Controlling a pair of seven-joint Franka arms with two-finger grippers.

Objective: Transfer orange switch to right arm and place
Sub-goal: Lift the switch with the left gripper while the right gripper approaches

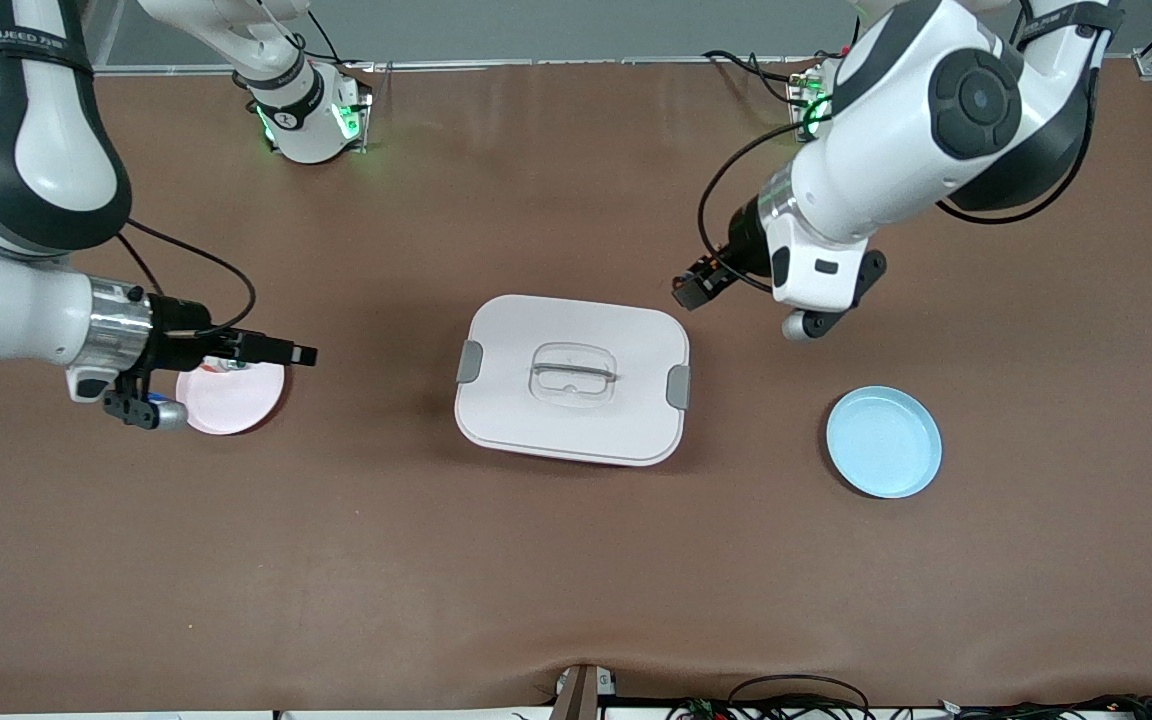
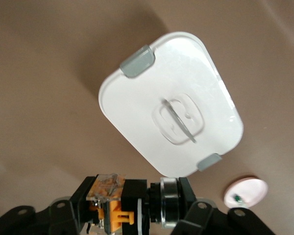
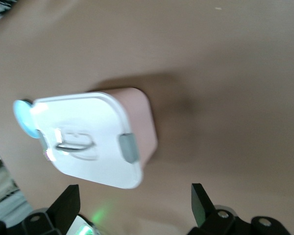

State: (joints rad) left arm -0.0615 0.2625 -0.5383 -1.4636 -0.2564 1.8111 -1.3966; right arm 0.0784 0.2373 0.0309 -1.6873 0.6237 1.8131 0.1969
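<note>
**A:** How far are you with the task?

**B:** I am at the first part, I think. My left gripper (image 2: 130,208) is closed on the orange switch (image 2: 109,203); the switch sits between my jaws, up in the air over the bare table (image 1: 576,560), just beside the white box (image 1: 573,378) toward the left arm's end. So the picking is done. The handing over is not done, and the placing is not done.

**A:** Where is your right gripper?

**B:** My right gripper (image 1: 301,354) is over the edge of the pink plate (image 1: 236,400), toward the right arm's end of the table. Its jaws stand wide open and hold nothing. It is well apart from the left one, and the box lies between them.

**A:** Which way does the switch point?

**B:** In the left wrist view its long axis runs across my jaws, from one finger to the other. The orange part and a clear top show at one end, a silver ring at the other end. In the front view the switch is too small for me to judge its direction.

**A:** What is left?

**B:** I judge that both arms must come together, the right jaws must take the switch, then place it. Where to place it I cannot say; a blue plate (image 1: 884,441) lies empty near the left arm.
</note>
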